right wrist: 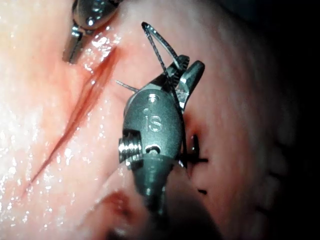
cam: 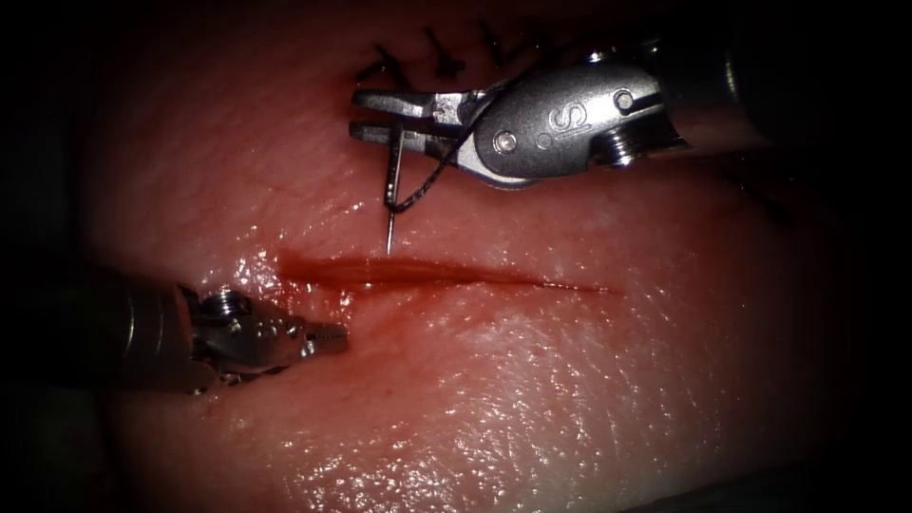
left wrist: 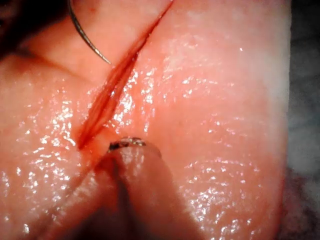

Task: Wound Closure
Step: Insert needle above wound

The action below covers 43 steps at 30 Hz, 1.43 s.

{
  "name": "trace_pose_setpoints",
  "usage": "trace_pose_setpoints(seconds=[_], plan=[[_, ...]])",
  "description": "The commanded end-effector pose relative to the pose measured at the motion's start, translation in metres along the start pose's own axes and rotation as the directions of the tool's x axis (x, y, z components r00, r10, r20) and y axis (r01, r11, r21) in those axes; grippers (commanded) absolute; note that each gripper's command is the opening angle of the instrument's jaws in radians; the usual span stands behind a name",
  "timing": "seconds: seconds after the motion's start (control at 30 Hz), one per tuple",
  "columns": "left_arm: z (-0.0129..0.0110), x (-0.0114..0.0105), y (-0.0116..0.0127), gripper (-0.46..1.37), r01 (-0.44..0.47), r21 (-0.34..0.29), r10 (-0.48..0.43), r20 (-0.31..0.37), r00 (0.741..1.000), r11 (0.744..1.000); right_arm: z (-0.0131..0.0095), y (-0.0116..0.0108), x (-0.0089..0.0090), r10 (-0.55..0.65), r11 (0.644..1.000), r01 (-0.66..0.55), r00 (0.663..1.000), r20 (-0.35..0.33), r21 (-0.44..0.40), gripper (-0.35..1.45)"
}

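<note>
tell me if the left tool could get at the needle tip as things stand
Probably yes. The left tool lies shut and empty just below the cut's left end; the needle, gripped by the right tool, hangs free above the cut, with nothing between.

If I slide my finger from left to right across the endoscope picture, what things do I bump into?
Left tool, holding nothing, low on the tissue → needle, held above the cut, its tip not in the tissue → loop of thread → right tool, gripping the needle around its middle.

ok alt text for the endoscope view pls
The right tool holds the needle around its middle, tip down just above the cut, outside the tissue. The left tool, empty, rests left below the cut.
</note>
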Motion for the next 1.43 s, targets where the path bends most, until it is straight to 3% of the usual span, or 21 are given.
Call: trace_pose_setpoints(seconds=[0.03, 0.4, 1.43], plan=[[0.0000, 0.0000, 0.0000, -0.35, 0.004, -0.015, -0.004, -0.002, 1.000, 1.000, 0.0006, 0.0001, -0.0001, -0.024, 1.000, 0.023, 1.000, -0.007, -0.004, -0.35], [-0.0007, -0.0001, -0.0002, -0.34, 0.000, -0.024, 0.000, 0.001, 1.000, 1.000, 0.0034, 0.0002, -0.0011, -0.120, 0.993, 0.120, 0.992, -0.030, -0.010, -0.35], [-0.0006, 0.0000, 0.0000, -0.33, 0.002, -0.023, -0.002, 0.001, 1.000, 1.000, 0.0035, 0.0000, -0.0017, -0.176, 0.984, 0.175, 0.984, -0.030, -0.025, -0.35]])
